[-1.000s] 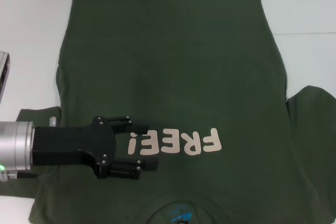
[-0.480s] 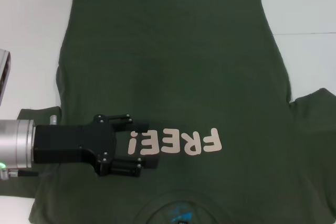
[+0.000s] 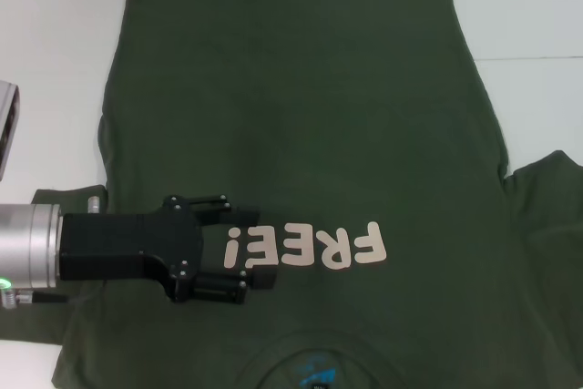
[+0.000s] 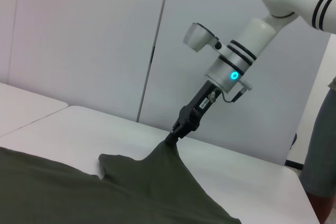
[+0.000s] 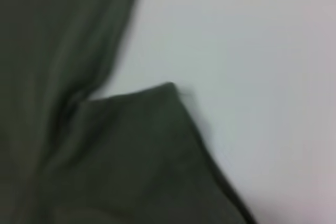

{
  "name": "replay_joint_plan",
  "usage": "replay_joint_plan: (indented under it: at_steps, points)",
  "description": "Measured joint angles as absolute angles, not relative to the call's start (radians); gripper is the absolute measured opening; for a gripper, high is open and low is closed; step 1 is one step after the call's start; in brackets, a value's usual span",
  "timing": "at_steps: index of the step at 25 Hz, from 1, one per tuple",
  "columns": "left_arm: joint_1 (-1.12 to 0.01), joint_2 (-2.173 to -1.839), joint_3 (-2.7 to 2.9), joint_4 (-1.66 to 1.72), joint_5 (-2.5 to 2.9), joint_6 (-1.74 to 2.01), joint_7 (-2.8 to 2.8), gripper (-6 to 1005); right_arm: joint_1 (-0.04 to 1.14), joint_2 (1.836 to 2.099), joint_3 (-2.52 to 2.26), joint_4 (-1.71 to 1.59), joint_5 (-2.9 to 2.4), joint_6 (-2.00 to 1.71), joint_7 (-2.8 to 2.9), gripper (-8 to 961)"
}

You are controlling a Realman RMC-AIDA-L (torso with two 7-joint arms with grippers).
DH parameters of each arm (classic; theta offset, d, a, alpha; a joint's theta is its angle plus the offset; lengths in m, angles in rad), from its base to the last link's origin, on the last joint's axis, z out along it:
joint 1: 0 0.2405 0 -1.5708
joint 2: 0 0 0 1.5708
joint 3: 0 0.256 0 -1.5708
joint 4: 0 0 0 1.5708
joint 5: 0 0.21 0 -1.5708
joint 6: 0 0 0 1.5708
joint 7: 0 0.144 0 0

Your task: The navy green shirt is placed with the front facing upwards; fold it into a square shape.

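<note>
Head view: the left gripper (image 3: 248, 257) is seen over the left chest of the navy green shirt (image 3: 310, 116), reaching in from the left edge on a black body with a silver wrist. Its two black fingers are held apart, one above and one below the exclamation mark of the pale "FREE!" lettering (image 3: 308, 248); nothing is held between them. Whether the fingertips touch the cloth cannot be told.

The shirt is spread face up on the white tabletop (image 3: 55, 61), hem at the far side, collar at the near edge with a small blue mark (image 3: 314, 373) inside it. The lettering reads upside down from this camera. The left sleeve is partly covered by the arm.

Left wrist view: the right gripper (image 4: 174, 137) is shown at the far side of the tabletop, closed on the tip of the right sleeve (image 4: 157, 163), which is drawn up into a peak above the surface. A glowing blue ring (image 4: 233, 75) is lit on the white right arm.

Right wrist view: a corner of the sleeve (image 5: 152, 145) is seen against the tabletop, blurred.
</note>
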State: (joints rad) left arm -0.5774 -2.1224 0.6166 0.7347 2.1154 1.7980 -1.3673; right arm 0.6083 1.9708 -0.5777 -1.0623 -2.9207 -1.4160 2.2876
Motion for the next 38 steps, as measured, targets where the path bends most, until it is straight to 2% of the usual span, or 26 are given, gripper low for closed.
replay_joint_plan:
  at_steps: [14, 25, 30, 38]
  points:
    - [-0.577, -2.123, 0.617, 0.735, 2.115, 1.799, -1.37, 812, 0.665, 1.987, -0.585, -1.161, -2.576, -1.707, 2.251, 0]
    - [-0.569, -2.123, 0.608, 0.735, 2.115, 1.799, -1.37, 810, 0.683, 2.068, -0.708, -1.154, -2.473, -1.667, 2.193, -1]
    - [-0.568, -2.123, 0.606, 0.735, 2.115, 1.798, -1.368, 809, 0.693, 2.082, -0.765, -1.102, -2.471, -1.618, 2.168, -1]
    - [-0.568, -2.123, 0.606, 0.735, 2.115, 1.798, -1.367, 807, 0.719, 2.086, -0.813, -1.02, -2.469, -1.54, 2.134, -1]
